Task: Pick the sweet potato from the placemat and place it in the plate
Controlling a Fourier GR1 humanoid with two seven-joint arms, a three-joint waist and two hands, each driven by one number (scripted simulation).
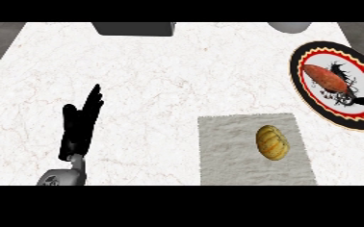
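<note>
My left hand point(78, 125) sits at the lower left of the counter point(163, 77), fingers straight and pointing up, released, holding nothing, resting on its grey forearm point(62, 177). I can't see my right hand anywhere in the head view. Moving right along the far edge, I have a dark grey box point(135, 28), cut off at the top. Near the front, right of centre, lies the grey placemat point(227, 158), and on its right half sits a round yellow-brown ribbed thing point(272, 143); I can't tell what it is. Far right at the back, a pale grey round object point(289, 26) peeks in. At the right edge is the plate point(313, 101) with its dark patterned rim, and the sweet potato point(328, 77) lies in it, reddish-orange, tilted.
</note>
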